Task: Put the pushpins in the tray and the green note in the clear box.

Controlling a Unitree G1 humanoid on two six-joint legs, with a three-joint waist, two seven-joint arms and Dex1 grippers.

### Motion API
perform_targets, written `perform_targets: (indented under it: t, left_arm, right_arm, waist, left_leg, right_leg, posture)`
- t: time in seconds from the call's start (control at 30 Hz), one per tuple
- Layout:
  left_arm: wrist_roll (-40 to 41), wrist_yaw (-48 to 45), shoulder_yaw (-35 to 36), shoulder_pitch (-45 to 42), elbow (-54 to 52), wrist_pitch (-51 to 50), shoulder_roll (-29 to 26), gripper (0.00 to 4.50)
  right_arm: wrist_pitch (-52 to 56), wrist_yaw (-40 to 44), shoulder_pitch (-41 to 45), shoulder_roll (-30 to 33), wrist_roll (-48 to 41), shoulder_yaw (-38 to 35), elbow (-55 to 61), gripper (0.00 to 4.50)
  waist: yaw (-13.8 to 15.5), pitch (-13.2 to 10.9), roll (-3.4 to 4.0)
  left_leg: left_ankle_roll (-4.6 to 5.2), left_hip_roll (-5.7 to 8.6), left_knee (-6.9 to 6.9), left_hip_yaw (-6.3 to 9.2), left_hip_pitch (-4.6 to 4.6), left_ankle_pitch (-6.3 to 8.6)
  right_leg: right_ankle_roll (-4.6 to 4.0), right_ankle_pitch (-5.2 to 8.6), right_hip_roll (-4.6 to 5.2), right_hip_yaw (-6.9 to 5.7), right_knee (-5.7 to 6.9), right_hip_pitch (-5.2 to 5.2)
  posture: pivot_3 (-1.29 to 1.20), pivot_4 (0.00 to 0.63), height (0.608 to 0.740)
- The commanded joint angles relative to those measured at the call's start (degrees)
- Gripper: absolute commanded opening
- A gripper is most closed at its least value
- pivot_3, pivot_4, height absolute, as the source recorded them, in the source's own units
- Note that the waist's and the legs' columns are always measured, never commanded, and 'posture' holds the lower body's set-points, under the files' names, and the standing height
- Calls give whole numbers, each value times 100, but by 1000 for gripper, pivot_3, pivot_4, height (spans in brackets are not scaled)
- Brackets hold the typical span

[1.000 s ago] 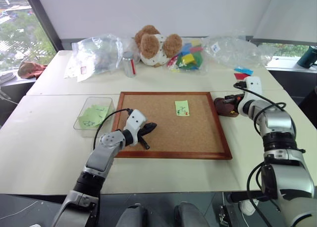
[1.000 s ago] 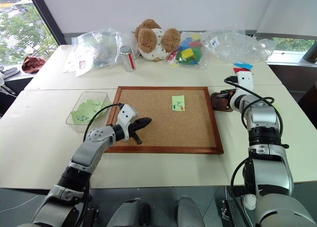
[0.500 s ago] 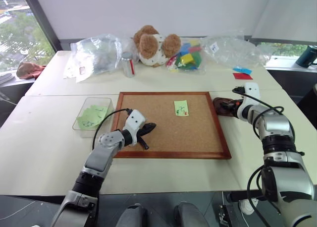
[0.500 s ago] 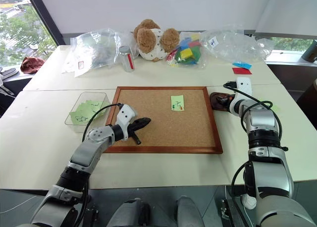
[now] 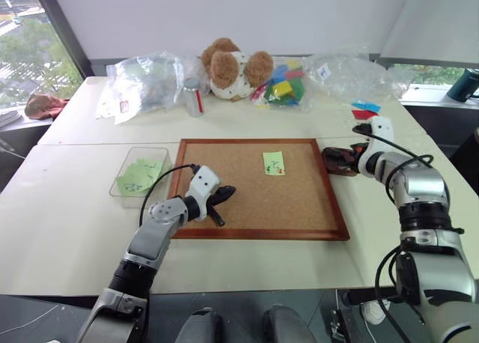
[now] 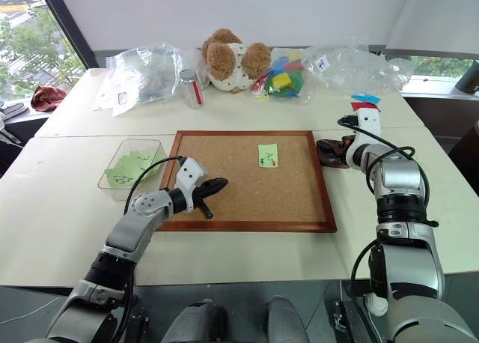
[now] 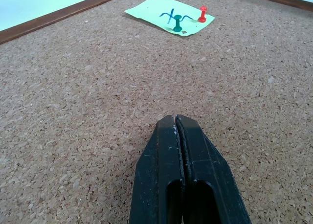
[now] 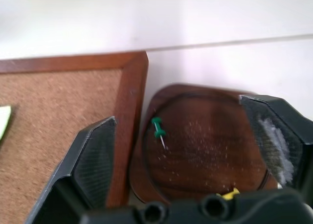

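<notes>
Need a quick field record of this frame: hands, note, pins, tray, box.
left hand: shut, empty, over the cork board
right hand: open, above the tray
green note: on the cork board, held by a green pin and a red pin
tray: right of the board, holds a loose green pushpin
clear box: left of the board, green papers inside

We look down on a pale cream tabletop (image 5: pixel 67 208) set against a plain white wall (image 5: pixel 224 17) — daylight comes from a dark-framed window (image 5: pixel 34 55) at the left, green trees beyond it, and a second window (image 5: pixel 434 75) at the right under a white blind (image 5: pixel 441 25).
</notes>
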State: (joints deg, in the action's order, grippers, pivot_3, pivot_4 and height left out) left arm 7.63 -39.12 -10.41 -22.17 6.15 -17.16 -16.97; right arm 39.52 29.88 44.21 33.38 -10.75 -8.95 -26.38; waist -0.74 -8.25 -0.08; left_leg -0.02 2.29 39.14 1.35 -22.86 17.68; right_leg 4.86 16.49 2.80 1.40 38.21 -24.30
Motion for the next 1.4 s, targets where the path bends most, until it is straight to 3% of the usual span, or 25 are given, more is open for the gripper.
perform_targets:
  t: [0.03,0.17,0.37,0.5,0.73,0.83,0.9,1.23,1.37,1.4]
  left_arm:
    - [-77,-81,-161,138,107,-133,-28,0]
    - [-73,-80,-138,134,112,-132,-26,0]
    - [-77,-66,-118,111,119,-140,-24,0]
    - [-70,-59,-106,132,86,-152,-31,0]
    - [-74,-48,-101,125,75,-159,-32,0]
    - [-74,-32,-98,146,52,-167,-28,0]
    - [-72,-28,-99,174,25,-170,-32,0]
    - [-83,8,-105,187,31,-154,-21,0]
    - [-81,15,-109,183,39,-143,-11,0]
    - [-82,15,-111,183,41,-142,-8,0]
  right_arm:
    - [280,594,-150,57,-319,324,1294,4365]
    - [560,862,-499,-79,-441,766,2271,4365]
    - [724,646,-722,-455,-449,1024,2598,4365]
    - [582,600,-819,-572,-304,1260,2524,3158]
    - [152,544,-783,-723,-78,1448,2012,3158]
    - [34,555,-736,-762,-43,1436,1820,2319]
    - [-41,537,-698,-774,13,1451,1702,1363]
    - [-167,592,-617,-783,74,1432,1475,1363]
    - [-165,602,-605,-799,45,1399,1484,95]
    - [-167,603,-602,-794,51,1399,1489,95]
  waist:
    - [-3,0,0]
    - [4,0,0]
    - [4,0,0]
    - [3,0,0]
    - [0,0,0]
    - [2,0,0]
    - [0,0,0]
    - [-2,0,0]
    - [-1,0,0]
    - [-1,0,0]
  left_leg:
    - [2,-1,0,1,0,1]
    - [6,-2,0,2,0,3]
    - [6,-1,0,2,0,4]
    - [3,-2,0,3,1,2]
    - [-1,-1,0,2,1,0]
    - [-8,-1,0,2,1,-4]
    - [-8,-1,0,2,1,-4]
    - [-7,-1,0,2,1,-4]
    - [-6,-1,0,2,1,-3]
    - [-6,-1,0,2,1,-3]
  right_leg:
    - [0,0,0,-1,0,0]
    - [0,0,-1,-1,-1,1]
    - [0,0,0,-1,-3,1]
    - [0,0,0,-1,-3,0]
    - [0,0,0,-1,-3,0]
    - [0,0,0,-2,-3,0]
    - [0,0,-1,-2,-3,0]
    - [0,0,-1,-2,-3,0]
    - [0,0,-1,-2,-3,0]
    - [0,0,-1,-2,-3,0]
  posture:
    - [0,150,740]
    - [0,150,740]
    - [0,150,740]
    - [0,150,740]
    - [0,150,740]
    - [0,150,740]
    - [0,150,740]
    - [0,150,740]
    - [0,150,740]
    - [0,150,740]
